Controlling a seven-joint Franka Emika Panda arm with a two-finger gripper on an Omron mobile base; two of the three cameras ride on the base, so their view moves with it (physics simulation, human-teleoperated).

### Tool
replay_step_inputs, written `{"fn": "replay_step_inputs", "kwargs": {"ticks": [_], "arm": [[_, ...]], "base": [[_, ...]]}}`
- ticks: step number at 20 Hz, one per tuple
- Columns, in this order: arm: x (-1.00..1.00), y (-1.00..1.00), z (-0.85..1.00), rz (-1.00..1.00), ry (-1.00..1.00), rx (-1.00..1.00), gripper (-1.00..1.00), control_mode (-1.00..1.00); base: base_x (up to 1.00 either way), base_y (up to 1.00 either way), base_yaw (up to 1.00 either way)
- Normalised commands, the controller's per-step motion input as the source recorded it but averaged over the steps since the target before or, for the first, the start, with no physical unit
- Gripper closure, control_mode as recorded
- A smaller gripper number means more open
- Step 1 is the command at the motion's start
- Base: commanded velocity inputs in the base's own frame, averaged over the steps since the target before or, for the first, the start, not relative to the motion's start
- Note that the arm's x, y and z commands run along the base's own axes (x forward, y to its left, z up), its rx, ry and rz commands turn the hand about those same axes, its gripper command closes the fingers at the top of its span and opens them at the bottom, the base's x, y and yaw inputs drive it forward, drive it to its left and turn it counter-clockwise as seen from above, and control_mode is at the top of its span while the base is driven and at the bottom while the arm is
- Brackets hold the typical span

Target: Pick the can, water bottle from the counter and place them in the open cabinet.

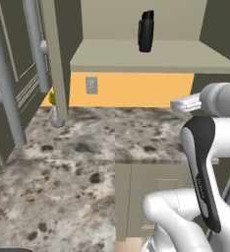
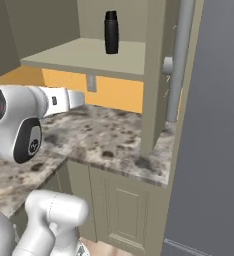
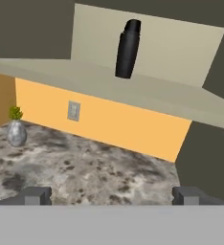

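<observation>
The water bottle (image 1: 146, 31) stands upright on the beige shelf of the cabinet (image 1: 156, 56), near the top centre of the left base view. In the right base view it sits at the top centre too (image 2: 111, 32), set back toward the cabinet's rear wall. From the hand view it shows at the upper middle (image 3: 128, 48), leaning slightly in the frame because the camera is rolled.

Below the shelf runs an orange wall strip with a grey outlet plate (image 3: 73, 111). Under that spreads the speckled table (image 1: 63, 187), across the middle and lower left of the left base view. A small grey vase with a green sprig (image 3: 16, 129) stands on the table at the left edge of the hand view.

The gripper (image 3: 112, 195) hangs above the table with its fingers (image 3: 36, 195) spread wide apart, nothing between them, at the bottom of the hand view.

The cabinet door with its long grey bar handle (image 2: 179, 60) stands open at the upper right of the right base view.
</observation>
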Motion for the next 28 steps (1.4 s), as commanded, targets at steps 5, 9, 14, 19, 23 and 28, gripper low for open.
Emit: {"fn": "replay_step_inputs", "kwargs": {"ticks": [5,9,14,19,23,28], "arm": [[0.0,0.0,0.0,0.0,0.0,0.0,-1.0,1.0],[0.0,0.0,0.0,0.0,0.0,0.0,-1.0,1.0],[0.0,0.0,0.0,0.0,0.0,0.0,-1.0,1.0],[0.0,0.0,0.0,0.0,0.0,0.0,-1.0,1.0],[0.0,0.0,0.0,0.0,0.0,0.0,-1.0,1.0],[0.0,0.0,0.0,0.0,0.0,0.0,-1.0,1.0]], "base": [[-0.78,0.0,-0.19],[-0.77,0.06,-0.3],[-0.8,-0.05,-0.42],[-0.68,-0.21,-0.47],[-0.53,-0.33,-0.5],[-0.44,-0.41,-0.51]]}}
